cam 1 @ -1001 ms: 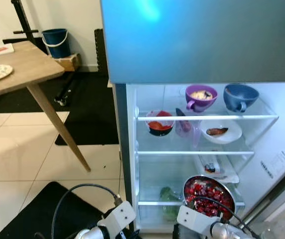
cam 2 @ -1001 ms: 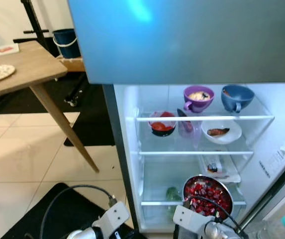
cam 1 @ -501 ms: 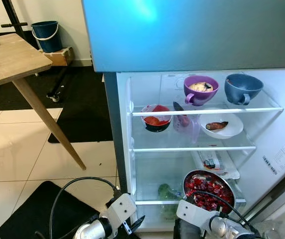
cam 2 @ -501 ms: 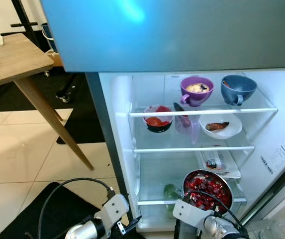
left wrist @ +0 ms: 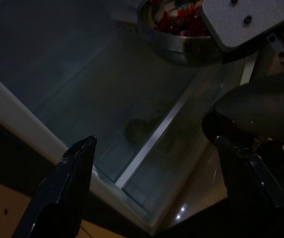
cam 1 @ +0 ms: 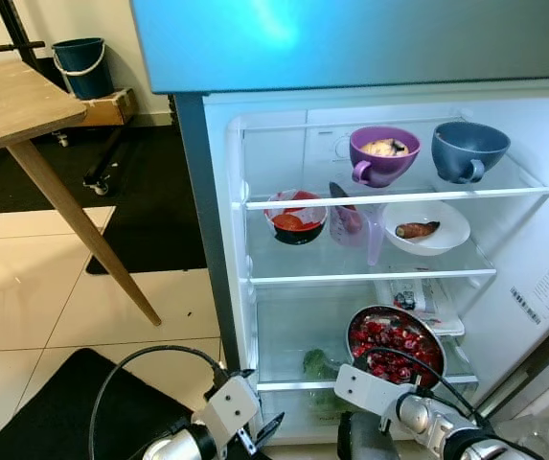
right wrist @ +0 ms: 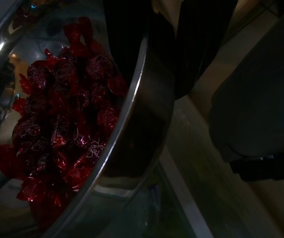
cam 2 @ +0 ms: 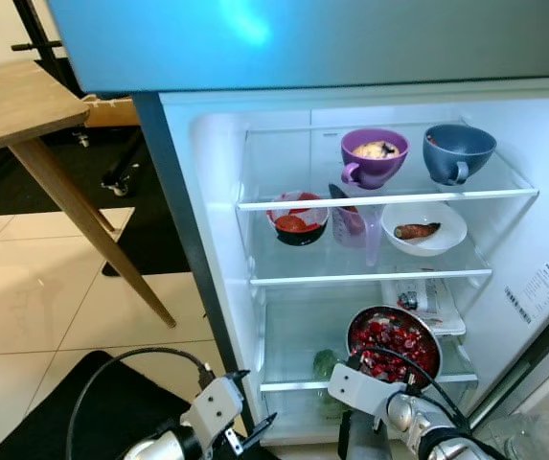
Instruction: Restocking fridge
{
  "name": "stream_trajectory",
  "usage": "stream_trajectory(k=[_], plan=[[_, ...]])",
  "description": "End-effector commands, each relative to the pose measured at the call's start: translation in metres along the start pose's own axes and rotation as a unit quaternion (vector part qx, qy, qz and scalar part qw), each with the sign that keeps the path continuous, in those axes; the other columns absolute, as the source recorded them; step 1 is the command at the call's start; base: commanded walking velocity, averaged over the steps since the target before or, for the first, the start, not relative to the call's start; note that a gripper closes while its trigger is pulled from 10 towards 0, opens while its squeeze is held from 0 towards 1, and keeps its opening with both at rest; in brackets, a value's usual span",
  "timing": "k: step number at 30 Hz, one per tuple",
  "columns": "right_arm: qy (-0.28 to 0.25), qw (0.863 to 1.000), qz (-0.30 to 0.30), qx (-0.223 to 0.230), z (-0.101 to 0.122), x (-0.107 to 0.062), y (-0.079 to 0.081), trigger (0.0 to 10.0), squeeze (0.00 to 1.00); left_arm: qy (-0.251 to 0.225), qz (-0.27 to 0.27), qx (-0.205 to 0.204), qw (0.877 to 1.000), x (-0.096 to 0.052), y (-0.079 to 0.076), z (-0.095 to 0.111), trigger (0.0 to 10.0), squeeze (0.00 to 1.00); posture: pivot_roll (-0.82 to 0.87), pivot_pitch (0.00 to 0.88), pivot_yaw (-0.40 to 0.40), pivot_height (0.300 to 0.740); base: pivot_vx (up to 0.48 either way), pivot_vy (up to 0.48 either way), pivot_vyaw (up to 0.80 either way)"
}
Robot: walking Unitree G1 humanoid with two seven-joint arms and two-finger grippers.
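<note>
The fridge (cam 1: 224,287) stands open before me, its shelves lit. A steel bowl (cam 1: 396,343) heaped with red foil-wrapped sweets hangs at the level of the lower glass shelf (cam 1: 293,383). My right gripper (right wrist: 154,74) is shut on the bowl's near rim, one finger inside and one outside. My left gripper (left wrist: 156,163) is open and low, in front of the crisper drawer, with nothing between its fingers (left wrist: 67,188). It also appears at the bottom of the left eye view, left gripper (cam 1: 260,431).
Top shelf: purple mug (cam 1: 381,155) and blue mug (cam 1: 468,150). Middle shelf: red bowl (cam 1: 294,216), clear jug (cam 1: 351,222), white plate (cam 1: 428,226). A packet (cam 1: 418,302) lies behind the bowl, greens (cam 1: 317,364) below. Wooden table (cam 1: 15,105) at left, black mat (cam 1: 54,412) underfoot.
The camera has moved closer and turned, so the fridge interior sits more central. The left gripper's fingers have come into view. The bowl stays held by the right gripper.
</note>
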State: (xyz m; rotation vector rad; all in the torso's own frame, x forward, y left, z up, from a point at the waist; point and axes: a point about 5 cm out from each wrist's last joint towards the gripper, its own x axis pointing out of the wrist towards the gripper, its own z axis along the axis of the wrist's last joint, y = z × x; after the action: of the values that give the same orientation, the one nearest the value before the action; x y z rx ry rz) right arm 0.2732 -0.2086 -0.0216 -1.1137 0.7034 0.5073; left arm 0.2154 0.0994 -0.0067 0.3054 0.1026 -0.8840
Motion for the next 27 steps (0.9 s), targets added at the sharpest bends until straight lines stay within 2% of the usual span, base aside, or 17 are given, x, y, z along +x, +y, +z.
stream_trajectory(k=[1, 16, 27], plan=[[-0.026, 1.0, -0.009, -0.007, 0.011, 0.001, -0.011, 10.0, 0.0, -0.005, 0.0, 0.005, 1.0, -0.005, 0.002, 0.0, 10.0, 0.0, 0.0, 0.037, 0.013, 0.477, 0.0, 0.0, 0.0], [-0.08, 0.995, 0.044, -0.03, 0.027, -0.001, -0.02, 10.0, 0.0, -0.016, 0.002, -0.012, 1.0, -0.012, -0.004, 0.003, 10.0, 0.0, 0.0, 0.051, 0.017, 0.417, 0.0, 0.0, 0.0], [-0.102, 0.988, 0.099, -0.056, 0.032, -0.003, -0.019, 10.0, 0.0, -0.018, 0.001, -0.023, 1.0, -0.013, -0.009, 0.003, 10.0, 0.0, 0.0, 0.055, 0.017, 0.372, 0.0, 0.0, 0.0]])
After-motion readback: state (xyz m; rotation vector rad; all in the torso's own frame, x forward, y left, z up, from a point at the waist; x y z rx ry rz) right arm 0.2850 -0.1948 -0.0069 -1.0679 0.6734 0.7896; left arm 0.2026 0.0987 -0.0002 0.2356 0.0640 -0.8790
